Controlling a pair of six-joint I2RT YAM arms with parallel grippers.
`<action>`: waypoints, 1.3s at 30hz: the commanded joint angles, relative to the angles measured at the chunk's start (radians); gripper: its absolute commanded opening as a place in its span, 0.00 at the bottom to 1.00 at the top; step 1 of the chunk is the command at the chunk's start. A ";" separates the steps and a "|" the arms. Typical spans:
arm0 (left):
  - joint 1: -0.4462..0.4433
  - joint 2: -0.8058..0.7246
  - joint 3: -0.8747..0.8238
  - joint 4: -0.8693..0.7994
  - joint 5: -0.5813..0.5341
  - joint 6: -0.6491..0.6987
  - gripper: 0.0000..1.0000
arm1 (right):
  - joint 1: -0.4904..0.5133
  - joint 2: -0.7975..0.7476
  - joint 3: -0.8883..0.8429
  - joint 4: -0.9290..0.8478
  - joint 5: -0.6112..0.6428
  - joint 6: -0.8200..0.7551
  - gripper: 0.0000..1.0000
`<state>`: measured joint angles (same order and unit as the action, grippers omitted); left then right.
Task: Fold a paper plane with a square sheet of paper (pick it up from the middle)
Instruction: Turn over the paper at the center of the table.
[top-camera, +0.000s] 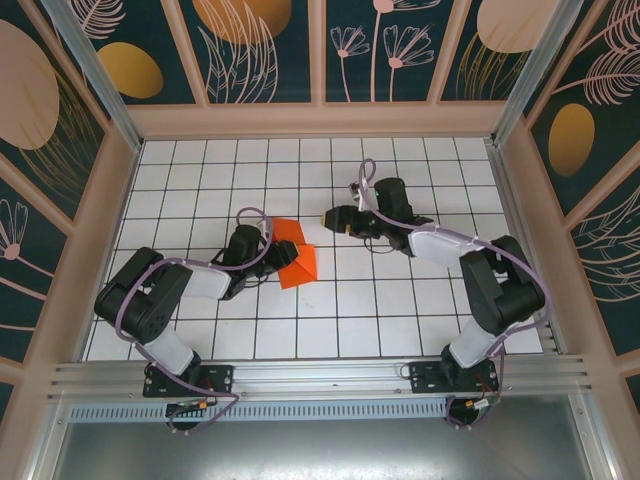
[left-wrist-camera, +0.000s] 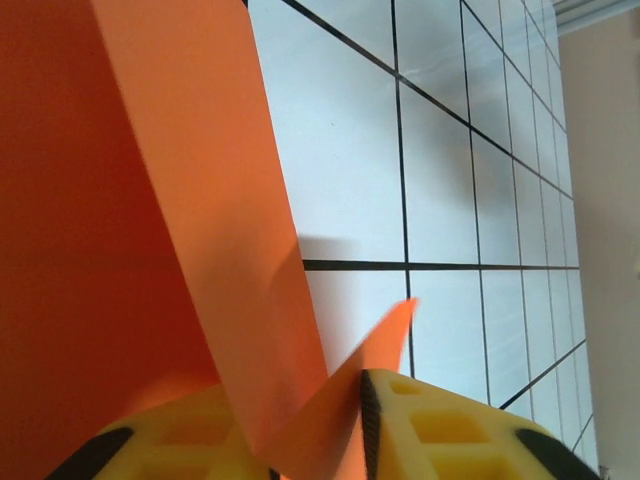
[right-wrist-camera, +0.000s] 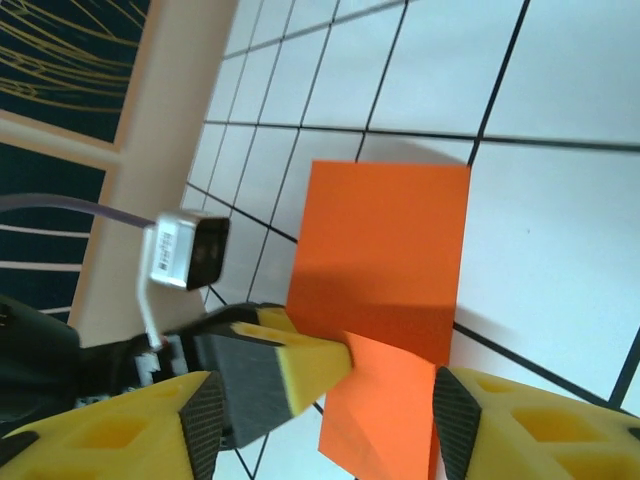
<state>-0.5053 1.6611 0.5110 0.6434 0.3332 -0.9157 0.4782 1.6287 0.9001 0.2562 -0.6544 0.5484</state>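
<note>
The left claw (left-wrist-camera: 312, 428) is closing on the paper (left-wrist-camera: 120, 200) between its yellow pads, about to grip it low on a folded edge. The sheet stands up over the tiled table (top-camera: 400, 300), just left of centre. I can't tell whether its lower edge touches the tiles. The right claw (right-wrist-camera: 322, 415) hangs close by on the paper's right, fingers spread wide, gripping nothing and pointed at the sheet. White tile with black grid lines lies between the two arms. The small silver camera (right-wrist-camera: 187, 250) on the left wrist sits just beside the paper, a grey cable (right-wrist-camera: 70, 200) running to it. Patterned wall panels (top-camera: 260, 50) close in the table. The paper is plain bright orange, bent into two panels along a sharp crease, one face in shade, with a pointed flap poking out past the pads
</note>
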 joint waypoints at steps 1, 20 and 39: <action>-0.006 0.010 0.024 0.039 0.006 0.035 0.24 | -0.006 -0.052 -0.027 -0.037 0.052 -0.032 0.62; -0.033 -0.178 0.612 -1.255 -0.671 0.346 0.07 | -0.057 -0.244 -0.065 -0.177 0.488 -0.081 0.73; -0.204 0.452 1.005 -1.610 -1.073 0.207 0.09 | -0.186 -0.239 -0.110 -0.209 0.524 -0.081 0.81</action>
<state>-0.6823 2.0727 1.4563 -0.9066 -0.7017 -0.6819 0.3061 1.4014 0.8001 0.0582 -0.1501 0.4770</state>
